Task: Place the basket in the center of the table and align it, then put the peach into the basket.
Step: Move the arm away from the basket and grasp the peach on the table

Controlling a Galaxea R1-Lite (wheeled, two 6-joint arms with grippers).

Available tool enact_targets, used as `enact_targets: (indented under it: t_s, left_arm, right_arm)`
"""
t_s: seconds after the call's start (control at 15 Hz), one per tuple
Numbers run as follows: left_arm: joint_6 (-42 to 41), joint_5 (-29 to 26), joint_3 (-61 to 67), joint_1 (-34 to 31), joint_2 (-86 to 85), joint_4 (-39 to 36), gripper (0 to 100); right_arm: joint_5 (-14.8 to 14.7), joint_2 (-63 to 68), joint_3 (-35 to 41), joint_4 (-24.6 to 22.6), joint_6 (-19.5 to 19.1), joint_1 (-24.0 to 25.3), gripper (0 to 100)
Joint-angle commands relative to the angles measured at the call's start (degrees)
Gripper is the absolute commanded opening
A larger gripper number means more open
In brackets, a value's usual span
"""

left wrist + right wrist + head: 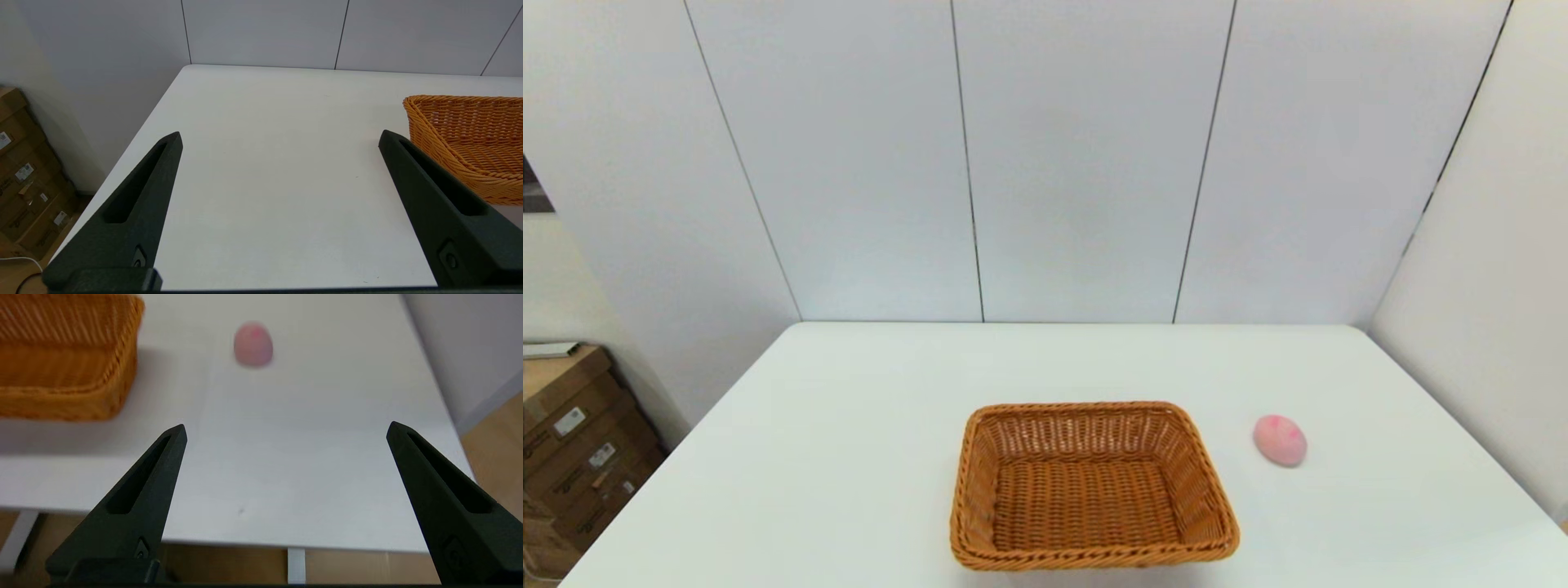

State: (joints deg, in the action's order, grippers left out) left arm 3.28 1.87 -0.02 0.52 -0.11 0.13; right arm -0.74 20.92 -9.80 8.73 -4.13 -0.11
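The orange-brown wicker basket (1090, 486) sits empty near the front middle of the white table (866, 425), its long sides roughly square to the table edge. To its right lies the pink peach (1280, 440), apart from the basket. Neither arm shows in the head view. My left gripper (280, 139) is open over the table's left part, with the basket (470, 139) off to its right side. My right gripper (286, 430) is open near the table's front right edge; the peach (253, 344) lies ahead of it and the basket (65, 355) beside it.
Stacked cardboard boxes (572, 441) stand on the floor left of the table, also in the left wrist view (24, 171). Grey wall panels (1086, 163) rise behind the table and along its right side. The table's front edge and floor (498, 449) show beneath the right gripper.
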Motion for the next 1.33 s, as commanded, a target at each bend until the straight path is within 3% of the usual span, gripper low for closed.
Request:
enact_targets:
  t_s: [0.07,0.2,0.33,0.53,1.33]
  left_arm:
    - [0.6,0.1,-0.1,0.0,0.0,0.0,100]
    - [0.6,0.0,-0.1,0.0,0.0,0.0,100]
    - [0.6,0.0,-0.1,0.0,0.0,0.0,100]
    - [0.8,0.0,-0.1,0.0,0.0,0.0,100]
    - [1.3,0.0,0.0,0.0,0.0,0.0,100]
  right_arm:
    - [-0.4,62.2,-12.4,-27.8,-0.9,2.0,100]
    - [-0.7,74.4,-13.3,-39.4,-0.7,3.8,100]
    - [-0.8,82.5,-15.3,-43.9,1.3,5.2,100]
    - [-0.7,86.1,-18.8,-43.9,4.9,5.9,100]
    - [-1.1,94.1,-23.2,-44.0,5.0,5.1,100]
